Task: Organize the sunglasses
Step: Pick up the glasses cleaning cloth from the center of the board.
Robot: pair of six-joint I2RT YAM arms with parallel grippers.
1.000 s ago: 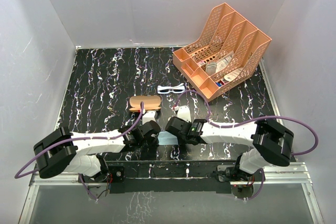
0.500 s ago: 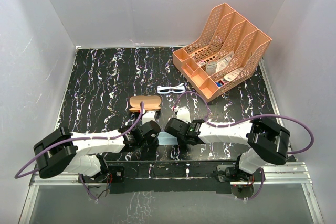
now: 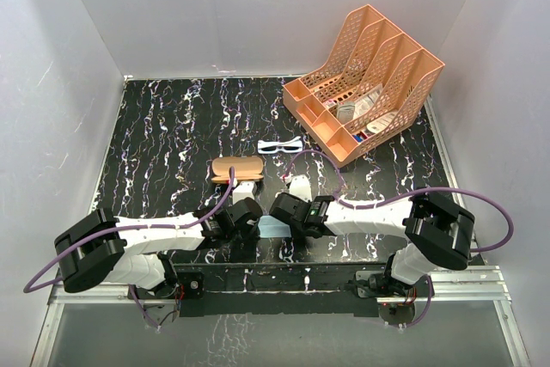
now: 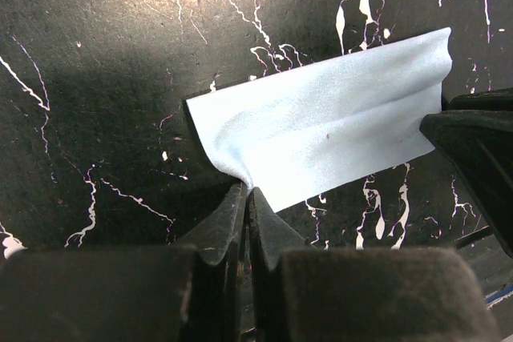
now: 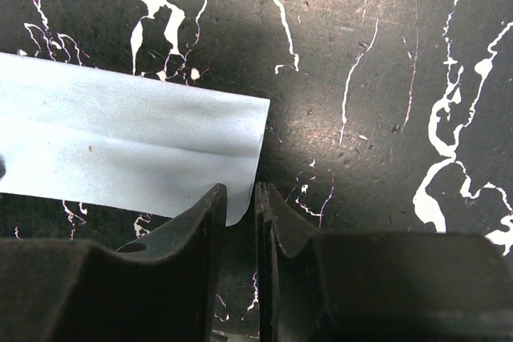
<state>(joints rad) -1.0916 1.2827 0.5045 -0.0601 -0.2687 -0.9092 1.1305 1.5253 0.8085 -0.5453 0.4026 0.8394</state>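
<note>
Little change: left gripper [image 4: 247,193] on cloth [image 4: 321,130], right gripper [image 5: 240,195] astride its corner.

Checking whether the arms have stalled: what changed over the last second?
The right arm shifted slightly left, with the right gripper staying over the blue cloth. Its jaws straddle one corner, narrowly apart. The left gripper stays shut on another corner. The sunglasses, case and organizer are unmoved.

Bright, even overhead light; wrist views dimmer, heavily shadowed.
</note>
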